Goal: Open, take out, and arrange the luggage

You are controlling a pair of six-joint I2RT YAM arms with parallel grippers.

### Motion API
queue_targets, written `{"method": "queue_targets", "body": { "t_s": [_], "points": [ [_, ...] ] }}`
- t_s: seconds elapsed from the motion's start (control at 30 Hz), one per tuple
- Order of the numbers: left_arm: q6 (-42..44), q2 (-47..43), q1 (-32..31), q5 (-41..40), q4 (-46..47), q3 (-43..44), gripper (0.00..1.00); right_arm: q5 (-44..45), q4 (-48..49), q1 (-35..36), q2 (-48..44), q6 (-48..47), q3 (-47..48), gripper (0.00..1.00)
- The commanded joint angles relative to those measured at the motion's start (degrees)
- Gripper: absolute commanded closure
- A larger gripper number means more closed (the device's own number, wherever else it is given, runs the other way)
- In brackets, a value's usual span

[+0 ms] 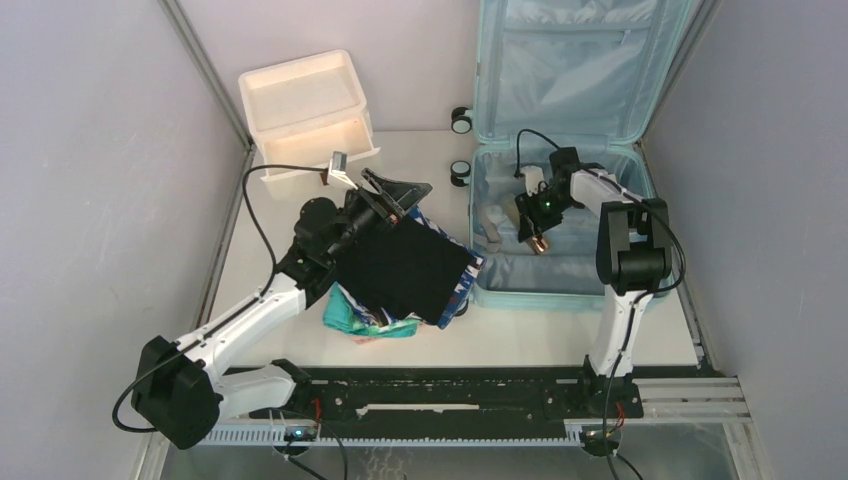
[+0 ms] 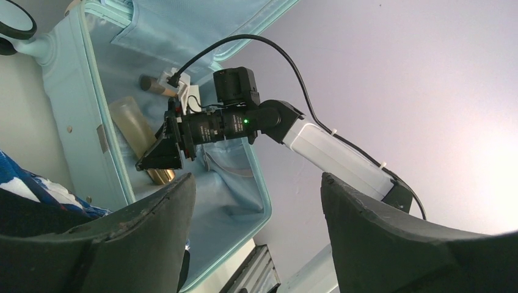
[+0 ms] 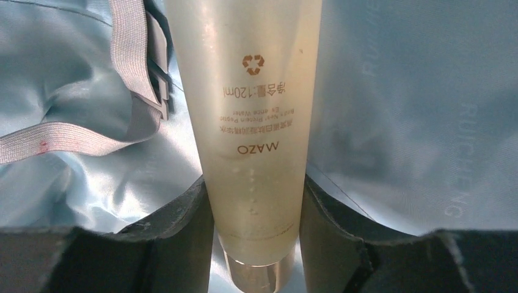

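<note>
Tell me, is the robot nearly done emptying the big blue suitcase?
Partway. Done: the luggage lies open, and clothes are piled on the table beside it. In hand: the right fingers are closed on a pale tube inside the luggage; the left fingers stand open above the clothes. Still to do: lifting that tube out and arranging things.

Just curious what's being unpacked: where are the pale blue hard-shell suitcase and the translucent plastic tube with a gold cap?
Pale blue hard-shell suitcase (image 1: 575,70): top external view, open lid's lining.
Translucent plastic tube (image 3: 253,122): right wrist view, printed body.
</note>
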Motion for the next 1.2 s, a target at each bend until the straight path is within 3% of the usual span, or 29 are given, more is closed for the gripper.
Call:
{"method": "queue_targets", "body": {
  "t_s": [0.0, 0.27, 0.6, 0.83, 1.17],
  "points": [
    [-0.06, -0.01, -0.48, 1.68, 1.94, 2.71, 0.20, -5.33, 1.61, -4.67, -4.72, 0.25, 2.46, 0.98],
    [0.42, 5.04, -1.64, 4.94, 3.53, 6.83, 0.20, -28.30, -10.42, -11.32, -9.06, 0.29, 10.10, 1.00],
    [4.39, 13.63, -5.23, 3.72, 6.71, 13.29, 0.20, -50.80, -9.97, -10.39, -15.10, 11.81, 13.17, 1.00],
    [5.13, 19.31, -7.26, 1.00, 11.39, 17.66, 0.19, -55.74, -8.88, -5.00, -18.71, 15.08, 12.53, 1.00],
    [4.04, 24.17, -8.27, 0.16, 14.97, 20.38, 0.19, -55.55, -3.55, 2.48, -22.48, 18.43, 8.58, 1.00]
  ]
}}
